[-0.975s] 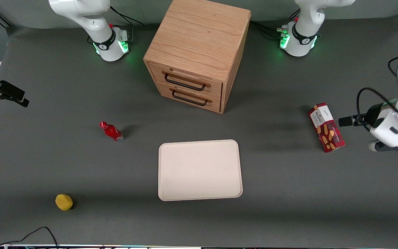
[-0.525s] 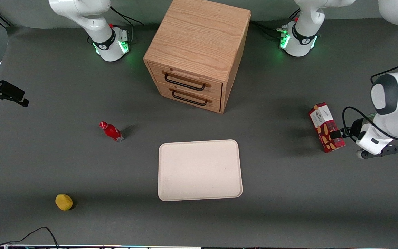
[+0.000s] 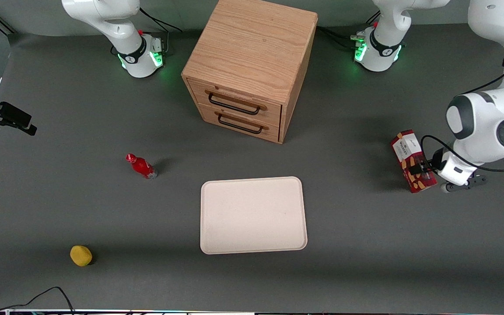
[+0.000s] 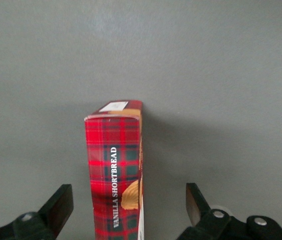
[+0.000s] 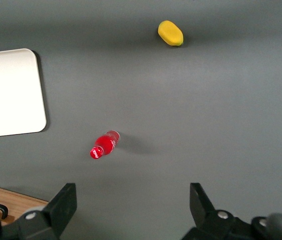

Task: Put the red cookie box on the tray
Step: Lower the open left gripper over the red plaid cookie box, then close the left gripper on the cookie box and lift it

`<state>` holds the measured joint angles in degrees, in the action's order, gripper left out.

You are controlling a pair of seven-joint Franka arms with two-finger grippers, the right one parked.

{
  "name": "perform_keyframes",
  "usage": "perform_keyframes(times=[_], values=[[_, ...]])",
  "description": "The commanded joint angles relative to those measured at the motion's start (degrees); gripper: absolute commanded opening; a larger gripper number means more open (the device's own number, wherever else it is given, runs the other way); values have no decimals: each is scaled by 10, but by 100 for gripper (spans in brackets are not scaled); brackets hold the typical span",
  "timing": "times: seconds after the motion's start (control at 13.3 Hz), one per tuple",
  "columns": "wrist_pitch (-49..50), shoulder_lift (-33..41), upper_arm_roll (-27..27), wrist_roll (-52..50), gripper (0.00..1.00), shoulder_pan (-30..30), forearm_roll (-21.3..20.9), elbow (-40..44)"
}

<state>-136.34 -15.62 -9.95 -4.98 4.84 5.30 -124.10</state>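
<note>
So the claw (image 4: 125, 207) is still coming down with both fingers spread wide, above the red cookie box (image 3: 413, 161) without touching it, lined up for a side pinch. The box lies on the worktop (image 3: 365, 227) at roughly 2 o'clock from the tray (image 3: 252, 214), well apart from it.

Even, soft overhead light, faint shadows beside the wooden cabinet (image 3: 247, 65), sharp focus, no glare.
</note>
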Motion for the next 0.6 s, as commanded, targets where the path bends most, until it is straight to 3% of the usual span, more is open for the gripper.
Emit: perform_keyframes(times=[0.0,0.15,0.22,0.53], values=[[-49,28,-2,-3,100,2,13,-57],[-51,27,-2,-3,97,0,26,-63],[-56,27,-2,-3,88,0,28,-66],[-88,26,-2,3,32,0,28,-88]])
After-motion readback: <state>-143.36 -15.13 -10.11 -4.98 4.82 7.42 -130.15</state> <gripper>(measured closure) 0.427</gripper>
